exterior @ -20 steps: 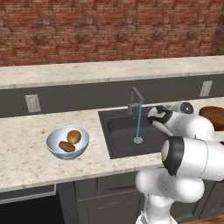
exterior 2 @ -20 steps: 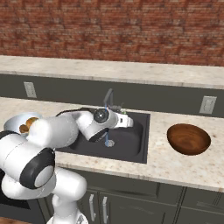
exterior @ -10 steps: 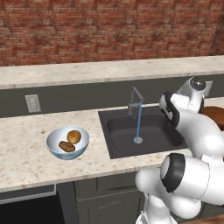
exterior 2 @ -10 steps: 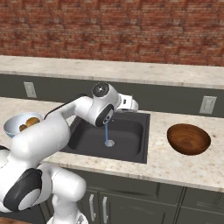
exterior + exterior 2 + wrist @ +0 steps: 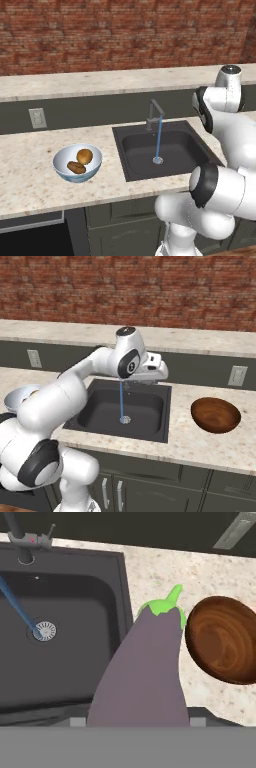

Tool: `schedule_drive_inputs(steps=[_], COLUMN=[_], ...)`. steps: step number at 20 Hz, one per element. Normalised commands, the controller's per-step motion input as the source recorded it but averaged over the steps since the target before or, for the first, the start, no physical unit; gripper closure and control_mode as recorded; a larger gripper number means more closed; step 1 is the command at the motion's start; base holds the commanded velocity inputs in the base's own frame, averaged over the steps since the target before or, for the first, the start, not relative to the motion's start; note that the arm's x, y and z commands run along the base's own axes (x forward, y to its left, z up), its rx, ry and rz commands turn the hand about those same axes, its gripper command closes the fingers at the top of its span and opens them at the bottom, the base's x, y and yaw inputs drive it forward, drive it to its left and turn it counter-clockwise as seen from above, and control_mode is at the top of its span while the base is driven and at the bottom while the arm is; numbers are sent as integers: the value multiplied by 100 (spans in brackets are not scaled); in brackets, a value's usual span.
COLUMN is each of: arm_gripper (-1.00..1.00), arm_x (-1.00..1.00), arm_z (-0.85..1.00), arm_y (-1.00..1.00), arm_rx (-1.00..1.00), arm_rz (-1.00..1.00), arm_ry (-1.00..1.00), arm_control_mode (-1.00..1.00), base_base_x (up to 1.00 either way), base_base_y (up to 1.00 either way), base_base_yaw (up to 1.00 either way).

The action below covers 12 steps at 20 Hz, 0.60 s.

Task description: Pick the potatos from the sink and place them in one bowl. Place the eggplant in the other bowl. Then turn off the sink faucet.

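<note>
Gripper (image 5: 159,372) partly open, clamping eggplant (image 5: 145,672) over sink (image 5: 65,677) edge; step 2: carry right, drop in brown bowl (image 5: 225,639).

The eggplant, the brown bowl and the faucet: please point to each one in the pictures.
eggplant (image 5: 145,672), hand view, on its purple body.
brown bowl (image 5: 216,415), right base view, on its inner wall.
faucet (image 5: 153,114), left base view, on its bent spout.
</note>
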Motion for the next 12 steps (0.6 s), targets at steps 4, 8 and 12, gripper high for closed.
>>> schedule_drive_inputs(steps=[4, 8, 12], arm_gripper=[100, 100, 100], arm_x=[-19, -4, 0], arm_z=[0, -4, -23], arm_y=[-28, -22, -29], arm_rx=[0, 0, 0], arm_rz=[-7, -3, 0], arm_ry=[34, 7, -2], arm_control_mode=[-100, -100, -100], base_base_x=[0, 0, 0], base_base_y=[0, 0, 0], base_base_yaw=[0, 0, 0])
